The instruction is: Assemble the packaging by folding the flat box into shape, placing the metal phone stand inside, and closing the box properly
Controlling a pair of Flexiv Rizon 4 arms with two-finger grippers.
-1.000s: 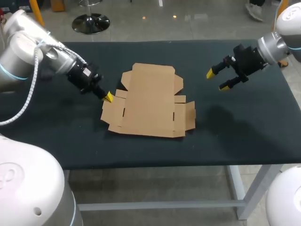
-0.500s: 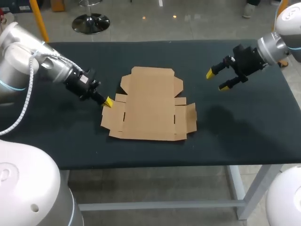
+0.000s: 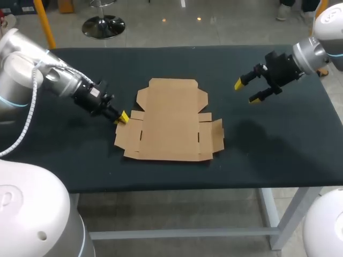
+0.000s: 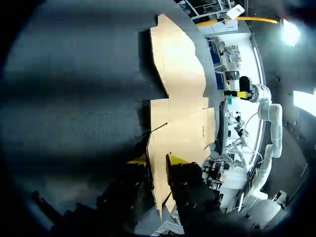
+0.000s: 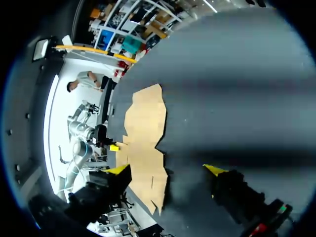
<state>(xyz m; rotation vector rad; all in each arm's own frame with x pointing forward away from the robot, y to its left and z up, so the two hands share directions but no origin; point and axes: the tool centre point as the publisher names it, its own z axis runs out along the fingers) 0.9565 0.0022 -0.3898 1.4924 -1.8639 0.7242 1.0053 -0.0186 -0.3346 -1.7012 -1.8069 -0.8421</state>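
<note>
Since the flat cardboard box (image 3: 171,120) lies unfolded mid-frame, the left gripper (image 3: 122,116), fingers slightly apart at its left flap (not clamped, I reckon), should slip under that edge cleanly; the right gripper (image 3: 247,91) hangs wide open, upper right.

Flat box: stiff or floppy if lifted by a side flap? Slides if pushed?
Probably light and floppy: the flat box is a thin, creased sheet, so lifting by the side flap near the left end effector would likely hinge it at the folds. Pushed, it should slide flat over the dark table rather than tip.
</note>
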